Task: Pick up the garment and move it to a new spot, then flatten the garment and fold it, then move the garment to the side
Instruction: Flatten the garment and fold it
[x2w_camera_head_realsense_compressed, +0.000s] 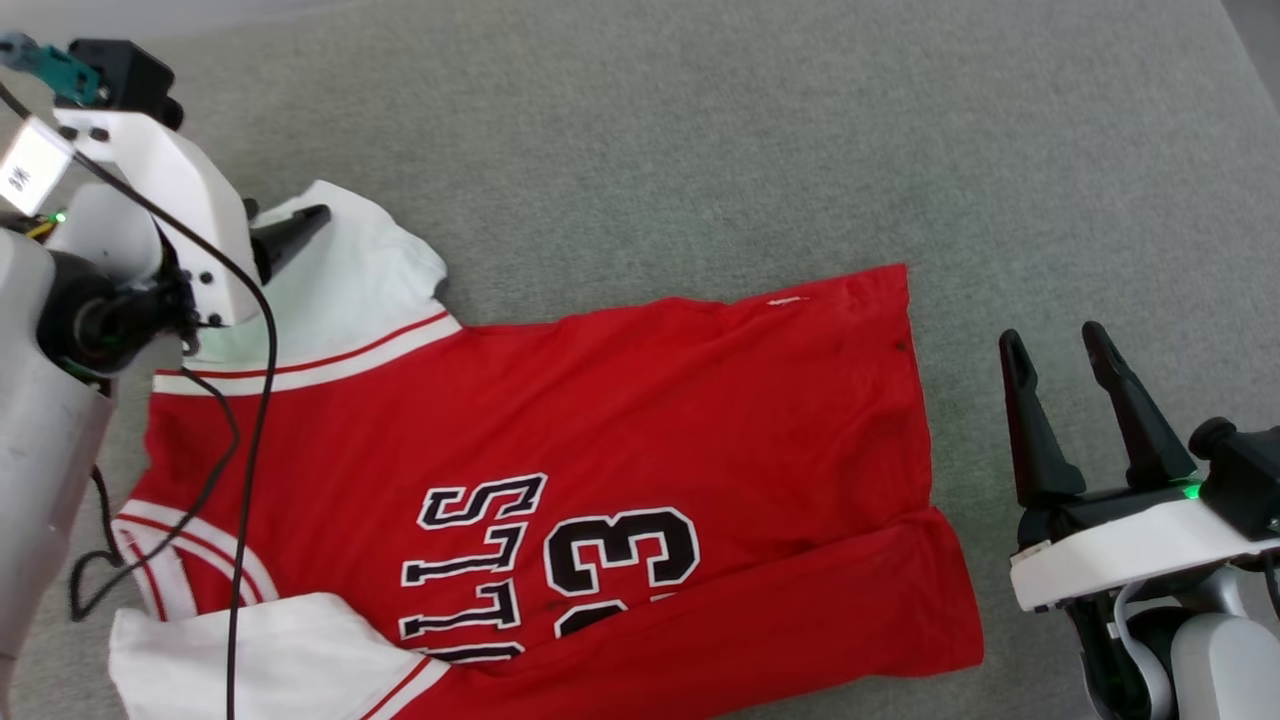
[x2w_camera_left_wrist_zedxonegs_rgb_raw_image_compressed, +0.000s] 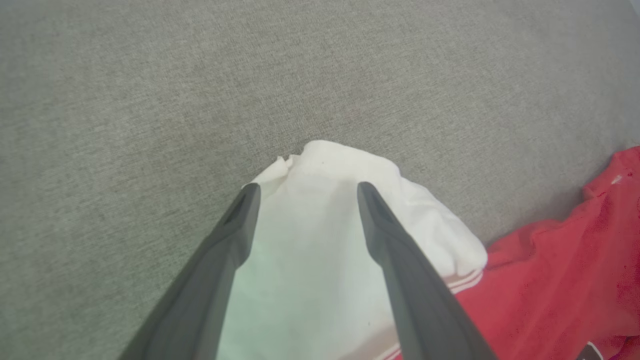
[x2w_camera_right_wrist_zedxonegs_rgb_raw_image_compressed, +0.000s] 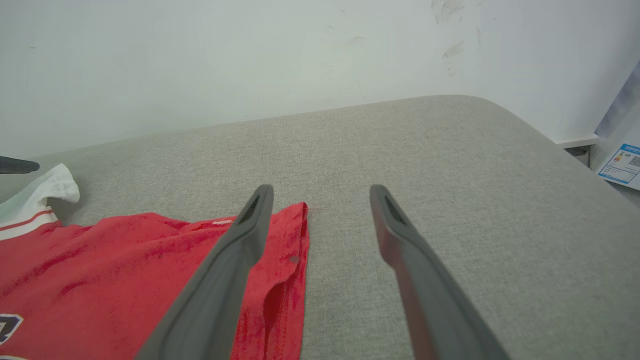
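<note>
The garment (x2w_camera_head_realsense_compressed: 620, 420), a red jersey with white sleeves and dark numerals, lies spread on the grey cushioned surface (x2w_camera_head_realsense_compressed: 700, 130), collar to the left and hem to the right. Its lower edge is folded over. My left gripper (x2w_camera_head_realsense_compressed: 288, 230) hovers over the upper white sleeve (x2w_camera_left_wrist_zedxonegs_rgb_raw_image_compressed: 320, 240); in the left wrist view the left gripper (x2w_camera_left_wrist_zedxonegs_rgb_raw_image_compressed: 308, 187) is open, its fingers straddling the sleeve without pinching it. My right gripper (x2w_camera_head_realsense_compressed: 1052, 336) stands open just right of the hem, off the cloth. In the right wrist view the right gripper (x2w_camera_right_wrist_zedxonegs_rgb_raw_image_compressed: 321, 189) has the garment's hem corner (x2w_camera_right_wrist_zedxonegs_rgb_raw_image_compressed: 280, 250) showing between its fingers.
A black cable (x2w_camera_head_realsense_compressed: 255, 420) from the left arm hangs across the garment's shoulder. A pale wall (x2w_camera_right_wrist_zedxonegs_rgb_raw_image_compressed: 250, 60) rises behind the surface. The surface's rounded corner (x2w_camera_right_wrist_zedxonegs_rgb_raw_image_compressed: 500, 107) falls away at the right, with a labelled sheet (x2w_camera_right_wrist_zedxonegs_rgb_raw_image_compressed: 622, 165) beyond it.
</note>
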